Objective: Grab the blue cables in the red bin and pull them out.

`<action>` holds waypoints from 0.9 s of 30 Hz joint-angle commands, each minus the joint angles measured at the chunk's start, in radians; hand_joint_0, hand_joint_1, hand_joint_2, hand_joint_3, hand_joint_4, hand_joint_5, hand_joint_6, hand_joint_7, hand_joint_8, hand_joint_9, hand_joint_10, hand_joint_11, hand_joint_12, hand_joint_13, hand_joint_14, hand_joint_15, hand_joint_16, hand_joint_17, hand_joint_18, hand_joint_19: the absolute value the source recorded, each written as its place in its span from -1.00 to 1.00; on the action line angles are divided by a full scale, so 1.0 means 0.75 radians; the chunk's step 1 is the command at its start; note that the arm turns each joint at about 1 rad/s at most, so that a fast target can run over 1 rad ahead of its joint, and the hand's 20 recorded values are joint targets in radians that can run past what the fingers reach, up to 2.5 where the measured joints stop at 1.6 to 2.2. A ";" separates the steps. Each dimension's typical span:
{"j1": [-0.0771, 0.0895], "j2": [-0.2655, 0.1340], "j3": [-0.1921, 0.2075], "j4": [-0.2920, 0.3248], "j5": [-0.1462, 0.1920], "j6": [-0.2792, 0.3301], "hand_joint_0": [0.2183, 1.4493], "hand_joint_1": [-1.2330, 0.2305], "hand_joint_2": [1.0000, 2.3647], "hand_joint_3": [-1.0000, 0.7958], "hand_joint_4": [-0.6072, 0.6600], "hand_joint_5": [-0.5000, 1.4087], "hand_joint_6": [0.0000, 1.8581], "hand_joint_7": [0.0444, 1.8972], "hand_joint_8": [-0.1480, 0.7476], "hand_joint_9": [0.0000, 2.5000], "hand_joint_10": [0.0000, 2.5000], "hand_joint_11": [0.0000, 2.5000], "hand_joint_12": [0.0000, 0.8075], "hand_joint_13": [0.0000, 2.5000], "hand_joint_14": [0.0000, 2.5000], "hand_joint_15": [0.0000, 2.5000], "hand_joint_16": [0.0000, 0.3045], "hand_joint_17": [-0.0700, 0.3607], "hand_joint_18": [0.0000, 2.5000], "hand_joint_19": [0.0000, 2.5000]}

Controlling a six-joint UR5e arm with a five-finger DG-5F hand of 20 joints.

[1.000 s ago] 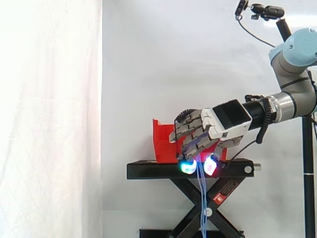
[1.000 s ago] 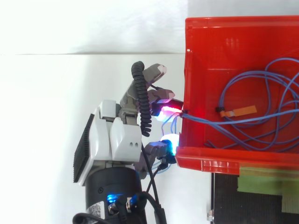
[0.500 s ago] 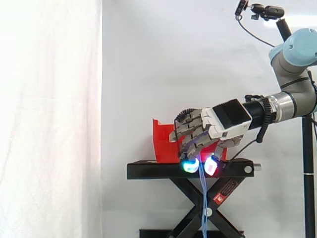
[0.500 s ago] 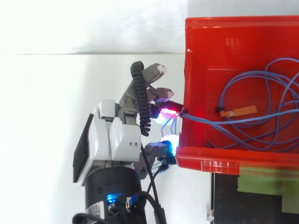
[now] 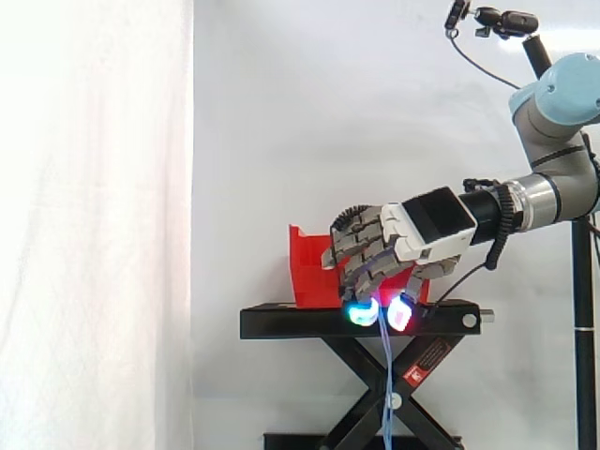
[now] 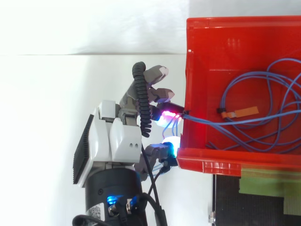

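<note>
Side view: arm (image 5: 555,183) comes in from 3 o'clock. The hand (image 5: 417,234) sits in front of the red bin (image 5: 305,272), which stands on a black stand (image 5: 281,323) before a white curtain (image 5: 94,225). Fingers curl down toward 6 o'clock. One fingertip (image 5: 359,314) glows cyan-green and another glows red, both level with the stand top. The blue cables (image 5: 385,375) pass between the two glowing pads and hang straight down at 6 o'clock from the hand, in front of the stand's crossed legs. The hand is not yet closed on those strands.

Top view: hand (image 6: 117,141) comes in from the 6 o'clock edge and sits at 9 o'clock of the red bin (image 6: 188,66), just outside its wall. Fingers are bent toward the bin. A magenta pad and a pale cyan pad lie right against the wall's outer face, with blue strands loose between them. The blue cables (image 6: 263,122) cross over the wall at the magenta pad. Most of their length is in the bin, looped at its 3 to 5 o'clock part. An orange tag (image 6: 242,112) is on one strand near the bin's middle. The black stand (image 6: 225,202) shows at 6 o'clock of the bin, with a green strip (image 6: 263,182) on it touching the bin's edge.
</note>
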 commanded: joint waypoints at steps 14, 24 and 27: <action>-0.002 0.000 -0.001 0.022 0.000 -0.002 -0.11 -0.76 -1.00 -1.00 0.19 0.10 -0.46 -0.40 -0.09 -0.33 -0.98 -0.52 -0.08 -0.49 -0.99 -0.70 -0.65 -0.12 -0.55 -0.64; -0.008 0.000 -0.001 0.041 0.000 -0.002 -0.10 -0.76 -1.00 -1.00 0.18 0.11 -0.44 -0.40 -0.08 -0.32 -0.98 -0.50 -0.08 -0.49 -0.99 -0.69 -0.65 -0.12 -0.55 -0.65; -0.010 0.000 -0.001 0.041 0.000 -0.002 -0.10 -0.76 -1.00 -1.00 0.18 0.11 -0.42 -0.41 -0.08 -0.32 -0.98 -0.51 -0.08 -0.49 -0.99 -0.70 -0.65 -0.12 -0.55 -0.64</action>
